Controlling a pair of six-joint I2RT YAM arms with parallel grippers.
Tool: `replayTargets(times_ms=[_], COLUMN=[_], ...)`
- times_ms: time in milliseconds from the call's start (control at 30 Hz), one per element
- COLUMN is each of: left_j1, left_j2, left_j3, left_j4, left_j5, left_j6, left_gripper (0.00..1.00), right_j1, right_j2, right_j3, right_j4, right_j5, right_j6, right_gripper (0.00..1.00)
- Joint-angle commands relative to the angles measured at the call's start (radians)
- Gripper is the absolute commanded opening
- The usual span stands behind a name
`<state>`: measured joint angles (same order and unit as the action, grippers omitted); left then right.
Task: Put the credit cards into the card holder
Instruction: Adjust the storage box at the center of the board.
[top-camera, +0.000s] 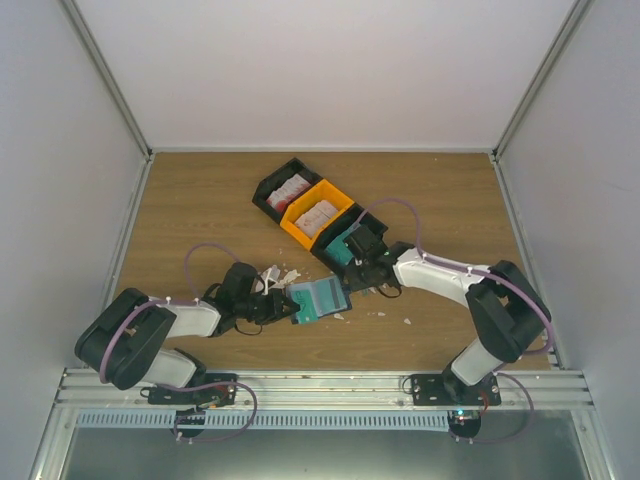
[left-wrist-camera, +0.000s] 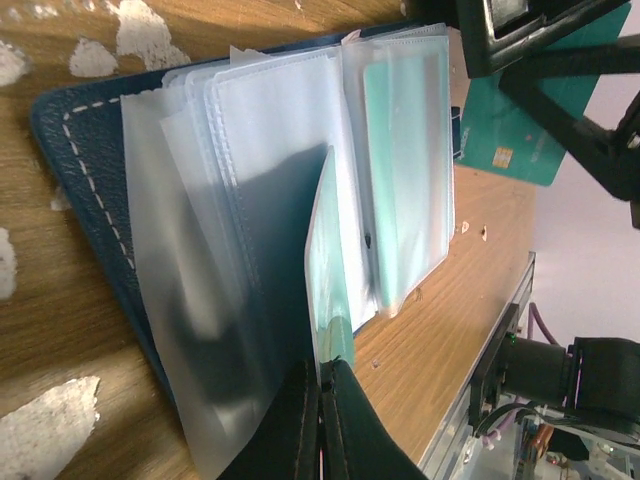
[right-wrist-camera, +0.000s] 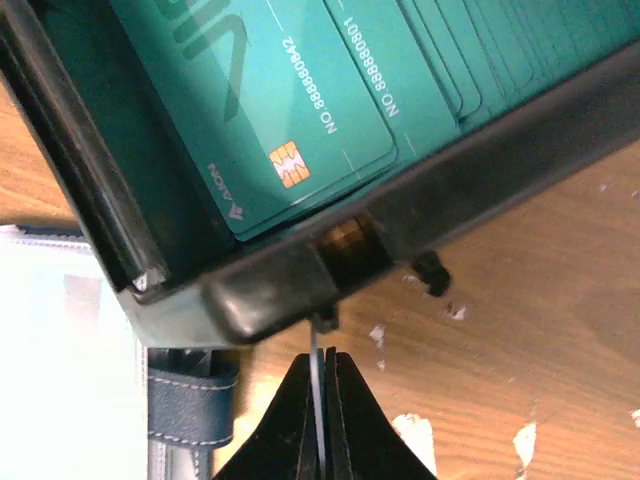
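Note:
The navy card holder (left-wrist-camera: 75, 150) lies open on the table, its clear sleeves (left-wrist-camera: 270, 150) fanned out, and one sleeve holds a teal card (left-wrist-camera: 405, 160). My left gripper (left-wrist-camera: 325, 366) is shut on the edge of one upright sleeve. From above, the holder (top-camera: 320, 298) lies between both arms. My right gripper (right-wrist-camera: 324, 356) is shut on a thin teal credit card (left-wrist-camera: 510, 140), which shows edge-on in the right wrist view. It hovers just off the rim of a black bin (right-wrist-camera: 270, 290) that holds more teal credit cards (right-wrist-camera: 290, 120).
Three bins stand in a diagonal row: a black one (top-camera: 262, 198) and an orange one (top-camera: 291, 224) with white and red cards, then the black one with teal cards (top-camera: 326, 247). White scraps (top-camera: 407, 321) dot the wood. The holder's strap (right-wrist-camera: 188, 410) shows beside my right fingers.

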<state>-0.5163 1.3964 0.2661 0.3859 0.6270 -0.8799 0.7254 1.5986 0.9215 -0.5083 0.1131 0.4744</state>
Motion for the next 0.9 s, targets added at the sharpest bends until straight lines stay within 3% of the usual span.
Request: replayTargets(times_ms=[0, 167, 633, 867], left_j1=[-0.004, -0.005, -0.004, -0.005], left_j2=[-0.013, -0.018, -0.016, -0.001], left_j3=[0.019, 0.038, 0.071, 0.081], left_j4=[-0.013, 0.005, 0.002, 0.087], left_j5=[-0.020, 0.012, 0.004, 0.061], left_j6=[0.025, 0.029, 0.030, -0.056], left_gripper=[0.00, 0.00, 0.00, 0.00], right_j1=[-0.031, -0.032, -0.086, -0.087], right_j2=[0.000, -0.020, 0.088, -0.052], right_j3=[0.020, 0.013, 0.140, 0.020], right_j4=[0.060, 0.120, 0.160, 0.105], right_j5=[0.031, -0.058, -0.015, -0.222], right_j6=[-0.065, -0.142, -0.209, -0.164], right_gripper=[0.01, 0.01, 0.00, 0.04])
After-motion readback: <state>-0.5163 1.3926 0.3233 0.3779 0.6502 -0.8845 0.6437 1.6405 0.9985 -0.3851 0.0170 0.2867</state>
